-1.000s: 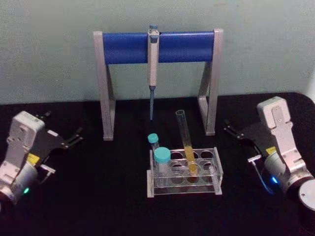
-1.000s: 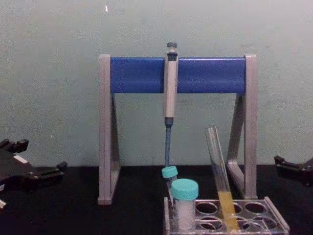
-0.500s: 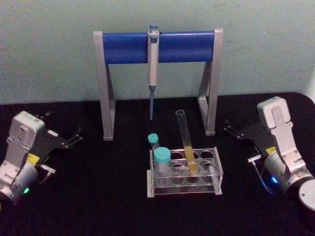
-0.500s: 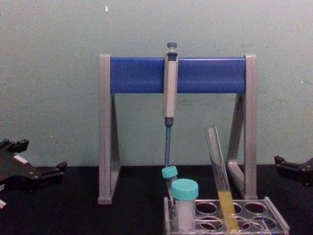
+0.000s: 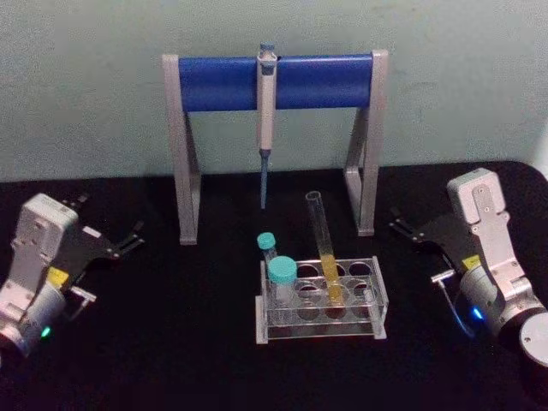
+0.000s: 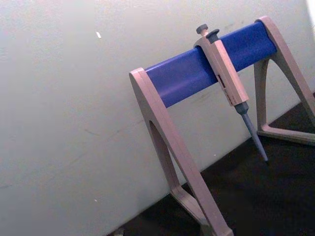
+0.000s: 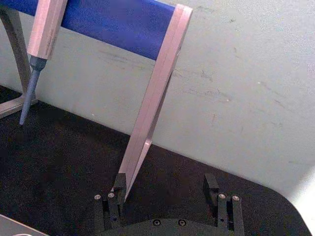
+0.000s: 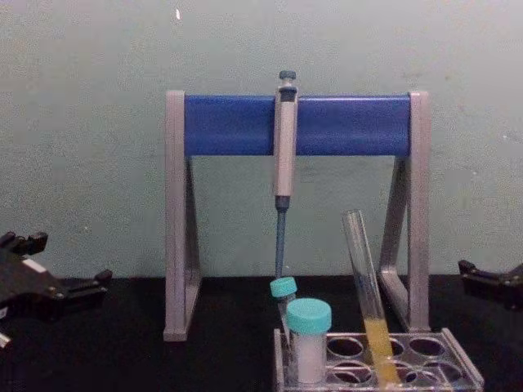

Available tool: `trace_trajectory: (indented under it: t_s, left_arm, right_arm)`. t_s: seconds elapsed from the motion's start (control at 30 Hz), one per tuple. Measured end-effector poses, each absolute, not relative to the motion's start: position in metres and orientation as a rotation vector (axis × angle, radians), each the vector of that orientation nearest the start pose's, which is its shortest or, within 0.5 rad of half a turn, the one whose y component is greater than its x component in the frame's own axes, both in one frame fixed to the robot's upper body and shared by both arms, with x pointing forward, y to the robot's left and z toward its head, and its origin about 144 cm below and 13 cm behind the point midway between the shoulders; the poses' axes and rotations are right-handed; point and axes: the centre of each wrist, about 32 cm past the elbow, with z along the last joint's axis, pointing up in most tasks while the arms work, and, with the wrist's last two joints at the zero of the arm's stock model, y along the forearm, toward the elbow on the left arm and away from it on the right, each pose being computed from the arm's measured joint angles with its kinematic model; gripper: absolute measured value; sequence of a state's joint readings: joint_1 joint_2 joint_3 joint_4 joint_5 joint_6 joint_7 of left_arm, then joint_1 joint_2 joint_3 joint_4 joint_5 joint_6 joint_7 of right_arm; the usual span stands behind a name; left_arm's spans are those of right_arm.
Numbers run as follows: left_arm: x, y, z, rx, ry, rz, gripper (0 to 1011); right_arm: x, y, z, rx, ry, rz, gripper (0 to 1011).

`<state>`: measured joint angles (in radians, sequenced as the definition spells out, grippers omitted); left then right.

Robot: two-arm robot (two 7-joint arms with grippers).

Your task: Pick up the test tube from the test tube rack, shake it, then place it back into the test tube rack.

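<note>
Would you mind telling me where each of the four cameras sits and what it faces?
Head view: high, looking down on the rack, tube and stand; left gripper and right gripper at the sides, both open.
Chest view: low, facing across the table; gripper tips at both edges.
Left wrist view: aimed up at the stand and pipette.
Right wrist view: faces the stand's leg, its own fingers apart.
All four views share the stand and pipette.

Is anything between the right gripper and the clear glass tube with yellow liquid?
Yes, the stand's right leg. The right gripper, open, sits right of the clear plastic rack; the leg stands between it and the glass tube. Teal-capped vials stand on the tube's far side.
</note>
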<state>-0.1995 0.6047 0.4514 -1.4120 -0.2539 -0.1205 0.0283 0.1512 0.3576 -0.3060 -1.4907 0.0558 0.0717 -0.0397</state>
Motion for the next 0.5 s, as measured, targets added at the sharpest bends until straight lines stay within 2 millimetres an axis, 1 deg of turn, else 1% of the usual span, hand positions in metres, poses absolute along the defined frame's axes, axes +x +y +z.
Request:
trace_trajectory:
  t_s: [0.5]
  left_arm:
    - [0.4886, 0.3097, 1.1398, 0.305, -0.285, 1.248, 1001]
  right_arm:
    - [0.4899, -0.2489, 1.1528, -0.304, -0.218, -1.346, 1000]
